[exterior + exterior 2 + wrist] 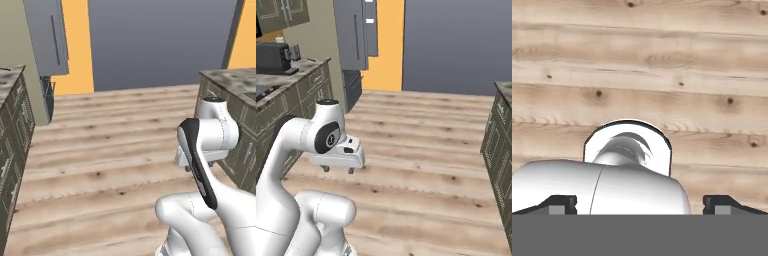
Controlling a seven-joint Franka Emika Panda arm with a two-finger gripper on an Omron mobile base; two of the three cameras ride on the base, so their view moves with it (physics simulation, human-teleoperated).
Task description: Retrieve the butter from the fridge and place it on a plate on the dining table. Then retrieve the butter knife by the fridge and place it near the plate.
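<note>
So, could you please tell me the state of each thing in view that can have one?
gripper: open, nothing between the fingers, pointing down over the wooden floor.
fridge: its doors look shut, handles facing the room.
dining table: only a corner of its marble top shows, nothing on that part.
coffee machine: standing upright on the wall counter.

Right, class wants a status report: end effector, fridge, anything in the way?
End effector open, empty, over wooden floor. Fridge ahead left. Path clear.

Both base views look forward over the plank floor [100,150] toward the fridge [356,35]; the hand view looks down at the floor.
</note>
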